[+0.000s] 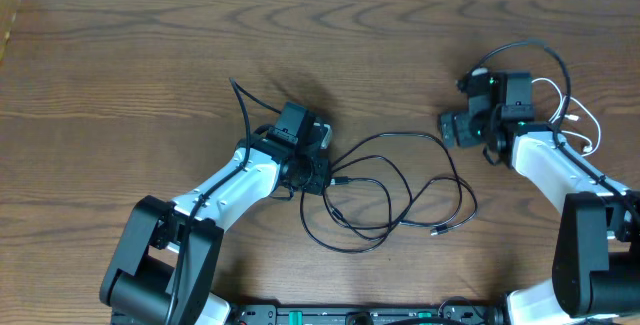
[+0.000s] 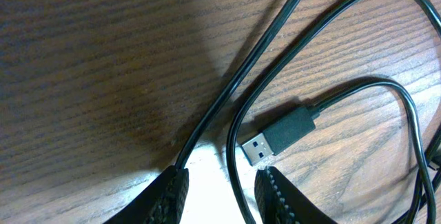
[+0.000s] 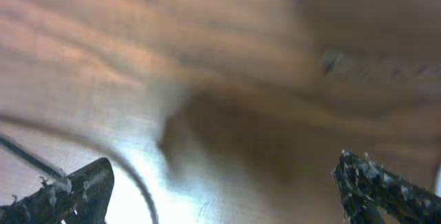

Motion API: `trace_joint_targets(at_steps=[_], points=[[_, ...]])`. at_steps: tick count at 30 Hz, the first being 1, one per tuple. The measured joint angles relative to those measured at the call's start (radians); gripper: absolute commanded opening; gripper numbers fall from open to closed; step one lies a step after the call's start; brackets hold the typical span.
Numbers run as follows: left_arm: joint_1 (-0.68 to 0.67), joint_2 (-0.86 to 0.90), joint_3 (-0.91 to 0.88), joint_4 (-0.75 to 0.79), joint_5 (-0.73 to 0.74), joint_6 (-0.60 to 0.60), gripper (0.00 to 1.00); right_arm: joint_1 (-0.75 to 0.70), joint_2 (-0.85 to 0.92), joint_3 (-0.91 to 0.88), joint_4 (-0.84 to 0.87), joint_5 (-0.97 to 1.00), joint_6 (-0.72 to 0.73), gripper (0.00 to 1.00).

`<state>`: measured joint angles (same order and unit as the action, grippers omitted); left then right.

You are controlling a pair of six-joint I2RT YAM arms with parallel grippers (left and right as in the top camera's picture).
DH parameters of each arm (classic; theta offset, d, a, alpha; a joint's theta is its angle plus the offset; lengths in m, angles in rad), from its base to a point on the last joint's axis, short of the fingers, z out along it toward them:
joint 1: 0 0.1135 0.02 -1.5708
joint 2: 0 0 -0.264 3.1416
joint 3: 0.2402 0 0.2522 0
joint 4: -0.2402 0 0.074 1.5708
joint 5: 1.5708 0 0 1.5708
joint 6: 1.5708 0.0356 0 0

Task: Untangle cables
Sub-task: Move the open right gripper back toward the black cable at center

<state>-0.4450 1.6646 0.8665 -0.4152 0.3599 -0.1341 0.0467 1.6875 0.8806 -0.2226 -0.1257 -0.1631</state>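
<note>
Cables (image 2: 231, 86), black, with USB-A plug (image 2: 275, 136)

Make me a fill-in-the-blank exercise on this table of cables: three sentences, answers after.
1. The tangled cables lying on the table are ___ in colour.
2. Just beyond the left gripper lies a ___ plug on the end of one cable.
3. The right gripper has its jaws standing ___.

Missing words: black; USB; open.
</note>
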Motion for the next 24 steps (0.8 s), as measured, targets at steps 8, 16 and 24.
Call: trace_joint_targets(at_steps=[8, 16, 24], points=[[0.0, 0.0, 0.0, -0.01, 0.0, 0.0, 0.4, 0.004, 0.0, 0.0, -0.056, -0.007, 0.0, 0.99], [0.0, 0.0, 0.0, -0.006, 0.0, 0.0, 0.4, 0.004, 0.0, 0.0, -0.057, -0.009, 0.0, 0.99], [0.0, 0.0, 0.0, -0.006, 0.0, 0.0, 0.4, 0.004, 0.0, 0.0, -0.057, -0.009, 0.0, 0.99]])
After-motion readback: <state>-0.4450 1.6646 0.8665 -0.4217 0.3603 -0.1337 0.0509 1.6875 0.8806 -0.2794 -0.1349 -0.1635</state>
